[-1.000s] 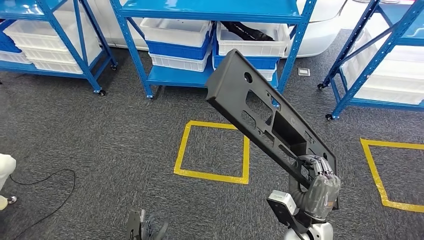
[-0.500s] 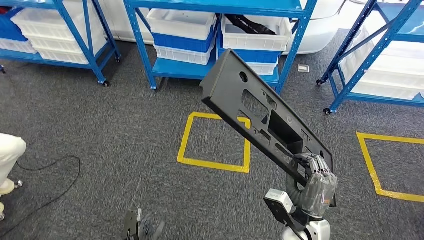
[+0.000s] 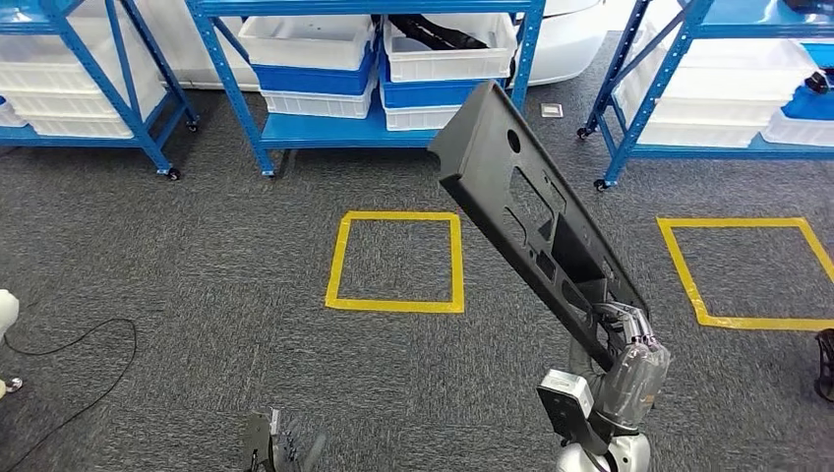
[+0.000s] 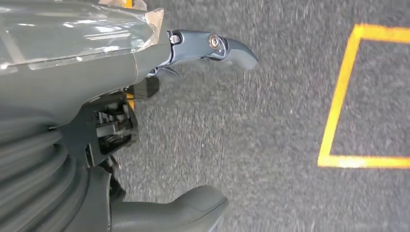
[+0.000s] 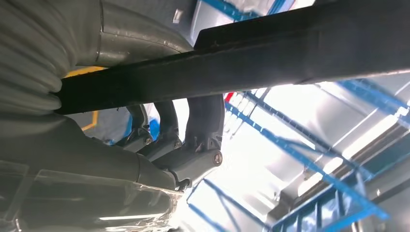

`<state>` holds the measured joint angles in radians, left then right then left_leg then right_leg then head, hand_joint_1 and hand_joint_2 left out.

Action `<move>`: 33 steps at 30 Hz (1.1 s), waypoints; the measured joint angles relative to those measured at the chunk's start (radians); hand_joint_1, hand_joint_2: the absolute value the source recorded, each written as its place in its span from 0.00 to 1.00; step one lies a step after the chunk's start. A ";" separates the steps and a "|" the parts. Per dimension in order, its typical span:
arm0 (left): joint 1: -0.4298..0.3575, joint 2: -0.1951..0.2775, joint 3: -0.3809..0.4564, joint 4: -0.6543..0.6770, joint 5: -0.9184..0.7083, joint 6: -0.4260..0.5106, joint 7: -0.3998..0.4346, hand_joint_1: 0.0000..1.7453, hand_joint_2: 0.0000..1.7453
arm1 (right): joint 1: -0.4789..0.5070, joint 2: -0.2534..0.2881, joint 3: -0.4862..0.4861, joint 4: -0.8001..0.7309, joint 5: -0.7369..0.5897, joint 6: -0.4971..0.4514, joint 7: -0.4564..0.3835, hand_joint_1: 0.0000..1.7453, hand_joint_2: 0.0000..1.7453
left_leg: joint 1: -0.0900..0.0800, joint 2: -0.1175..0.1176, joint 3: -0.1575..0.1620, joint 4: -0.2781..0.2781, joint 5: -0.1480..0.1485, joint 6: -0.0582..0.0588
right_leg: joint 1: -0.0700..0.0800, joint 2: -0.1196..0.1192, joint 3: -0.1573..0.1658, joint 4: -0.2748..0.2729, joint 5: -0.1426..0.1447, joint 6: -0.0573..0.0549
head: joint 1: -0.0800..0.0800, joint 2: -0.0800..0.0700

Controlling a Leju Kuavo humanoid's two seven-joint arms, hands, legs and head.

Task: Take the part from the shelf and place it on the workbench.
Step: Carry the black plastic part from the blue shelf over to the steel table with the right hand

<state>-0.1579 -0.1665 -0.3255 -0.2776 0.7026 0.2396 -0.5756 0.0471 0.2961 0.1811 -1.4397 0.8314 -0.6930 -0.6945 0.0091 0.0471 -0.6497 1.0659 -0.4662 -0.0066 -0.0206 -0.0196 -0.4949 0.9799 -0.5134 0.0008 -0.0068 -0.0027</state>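
Observation:
A long black plastic panel with several cut-outs slants up from the lower right toward the shelves in the head view. My right hand grips its lower end. Up close in the right wrist view, the panel runs as a dark bar with the fingers curled around it. My left hand hangs low at the bottom edge, holding nothing. Its thumb and fingers stand apart over the carpet in the left wrist view.
Blue shelving with white and blue bins stands ahead, and more racks at right. Yellow taped squares mark the grey carpet. A black cable lies at left. Part of a white piece of equipment shows at the left edge.
The whole view has swung to the right, so shelves and the yellow square have shifted left. The panel stays in my right hand and now stands a little steeper.

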 joint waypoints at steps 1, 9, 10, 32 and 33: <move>0.001 0.000 0.003 0.000 0.001 -0.001 -0.002 0.00 1.00 | -0.001 0.000 0.003 0.001 -0.001 0.000 0.000 1.00 1.00 | 0.001 -0.024 -0.018 0.057 -0.045 -0.004 | 0.002 0.008 -0.005 0.001 0.007 -0.008 | 0.000 0.000; 0.003 0.001 0.016 0.000 0.008 -0.007 -0.008 0.00 1.00 | -0.015 -0.007 0.019 0.018 -0.006 -0.001 0.000 1.00 1.00 | 0.001 -0.108 0.098 -0.030 -0.007 0.029 | 0.016 0.090 -0.039 0.013 0.034 -0.006 | 0.003 0.000; 0.004 0.000 0.020 0.000 0.008 -0.007 -0.008 0.00 1.00 | -0.020 -0.007 0.020 0.019 -0.006 -0.001 0.000 1.00 1.00 | -0.001 -0.118 0.109 -0.049 -0.008 0.033 | 0.013 0.099 -0.043 0.013 0.037 0.000 | 0.002 0.000; 0.003 -0.009 0.056 0.000 -0.011 -0.017 0.004 0.00 1.00 | -0.057 -0.039 0.024 0.038 -0.031 -0.002 0.000 1.00 1.00 | 0.013 -0.026 0.036 0.103 -0.132 -0.003 | -0.013 0.023 -0.097 0.031 0.065 0.019 | -0.001 0.000; 0.005 -0.008 0.058 0.000 -0.011 -0.017 0.004 0.00 1.00 | -0.057 -0.039 0.025 0.039 -0.031 -0.002 0.000 1.00 1.00 | 0.013 -0.040 0.006 0.169 -0.160 -0.002 | -0.010 0.036 -0.100 0.031 0.068 0.015 | -0.002 0.000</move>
<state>-0.1534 -0.1744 -0.2678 -0.2776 0.6915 0.2224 -0.5713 -0.0102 0.2569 0.2064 -1.4004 0.8004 -0.6951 -0.6947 0.0221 0.0073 -0.6438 1.2352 -0.6260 -0.0089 -0.0301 0.0160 -0.5949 1.0110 -0.4458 0.0156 -0.0088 -0.0027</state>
